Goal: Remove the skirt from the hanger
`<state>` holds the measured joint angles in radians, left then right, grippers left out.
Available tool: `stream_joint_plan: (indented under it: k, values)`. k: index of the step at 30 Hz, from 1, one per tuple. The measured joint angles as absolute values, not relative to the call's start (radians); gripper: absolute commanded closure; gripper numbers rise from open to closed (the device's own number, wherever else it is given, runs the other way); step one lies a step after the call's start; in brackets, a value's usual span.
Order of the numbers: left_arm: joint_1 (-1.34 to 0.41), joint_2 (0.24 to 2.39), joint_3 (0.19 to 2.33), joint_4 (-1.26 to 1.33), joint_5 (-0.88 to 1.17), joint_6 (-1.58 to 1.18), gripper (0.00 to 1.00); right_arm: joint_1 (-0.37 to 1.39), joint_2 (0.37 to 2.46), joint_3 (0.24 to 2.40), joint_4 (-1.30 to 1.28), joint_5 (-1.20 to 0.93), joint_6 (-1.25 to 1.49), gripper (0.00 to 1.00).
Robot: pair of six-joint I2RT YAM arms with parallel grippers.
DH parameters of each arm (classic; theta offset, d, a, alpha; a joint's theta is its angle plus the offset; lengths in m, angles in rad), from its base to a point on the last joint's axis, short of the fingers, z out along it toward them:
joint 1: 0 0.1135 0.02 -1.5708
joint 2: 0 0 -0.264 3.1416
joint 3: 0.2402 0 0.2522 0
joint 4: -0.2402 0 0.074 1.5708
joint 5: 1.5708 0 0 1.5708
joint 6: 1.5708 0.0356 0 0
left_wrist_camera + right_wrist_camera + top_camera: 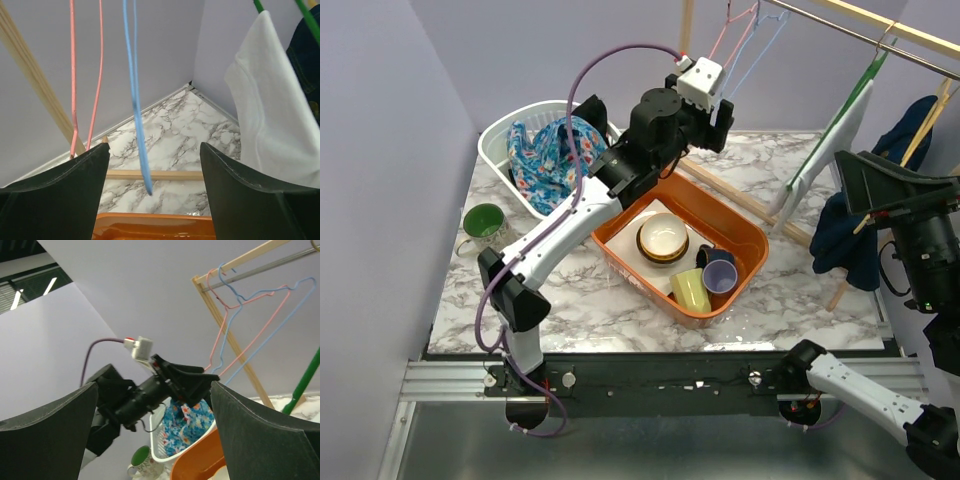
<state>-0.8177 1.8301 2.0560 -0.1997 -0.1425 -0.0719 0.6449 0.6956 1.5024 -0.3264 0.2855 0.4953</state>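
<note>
Left gripper [155, 150] fingers [60, 190] fill the bottom of the wrist view, spread wide and holding nothing. Blue hanger [135, 100] wire hangs between them, with the pink hanger [73, 75] just left; both are bare on the wooden rack [687, 25]. Floral blue skirt [545, 150] lies bunched in the white laundry basket [492, 140] at the marble table's [800, 290] far left, apart from the hangers. Right gripper [154, 387] is wide open and empty, raised at the right near a dark blue garment [845, 235]. White cloth [830, 140] hangs on a green hanger [865, 80]. Orange bin [752, 240] mid-table holds a bowl [663, 238], a yellow-green cup [690, 290] and a purple cup [718, 270].
</note>
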Motion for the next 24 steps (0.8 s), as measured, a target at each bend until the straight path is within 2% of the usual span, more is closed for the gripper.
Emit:
stream_joint_plan:
  k: [13, 24]
  values:
    - [-1.023, 1.641, 2.005, -0.192, -0.120, -0.077, 0.15, 0.645, 0.644, 1.492, -0.368, 0.371, 0.462, 0.01]
    - [-1.154, 1.826, 2.064, -0.119, -0.193, -0.020, 0.19, 0.645, 0.580, 1.478, -0.370, 0.399, 0.463, 0.01]
